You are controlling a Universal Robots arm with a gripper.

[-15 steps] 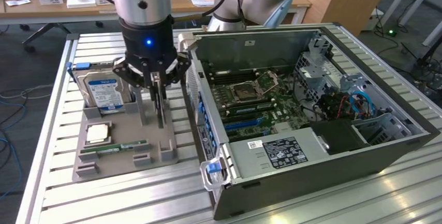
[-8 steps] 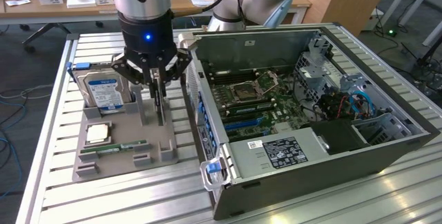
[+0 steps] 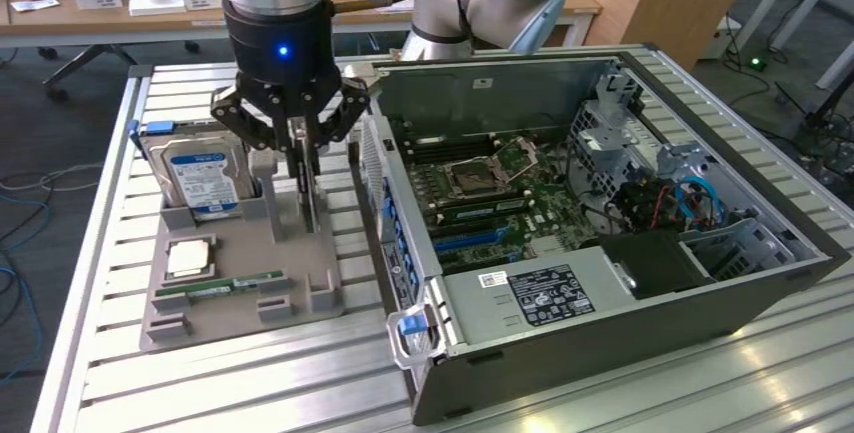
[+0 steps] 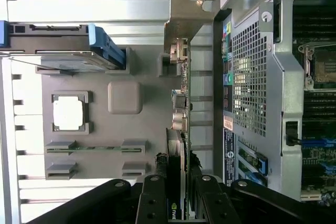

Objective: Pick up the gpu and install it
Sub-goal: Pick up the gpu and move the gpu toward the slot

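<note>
Holding: the gripper (image 3: 304, 138) is clenched on the gpu (image 3: 311, 188) — one finger against each flat face, near its upper edge.
Gpu place: held upright at a slot of the grey tray (image 3: 227, 308), at nine o'clock of the open case (image 3: 601, 353) in the exterior view. Whether its lower edge has left the slot, I cannot tell.
Lift: a straight, upright pull looks best to me — any tilt could knock the case wall just beside it at three o'clock.
Grip: firm and square to the board, so the card does not swing.
Gpu look: a thin dark board seen edge-on, small parts along it, with a silvery bracket (image 4: 185, 19) at one short end.
Neighbours: the hard drive (image 3: 200, 178) at nine o'clock of the card, the memory stick (image 3: 220, 283) at seven.
</note>
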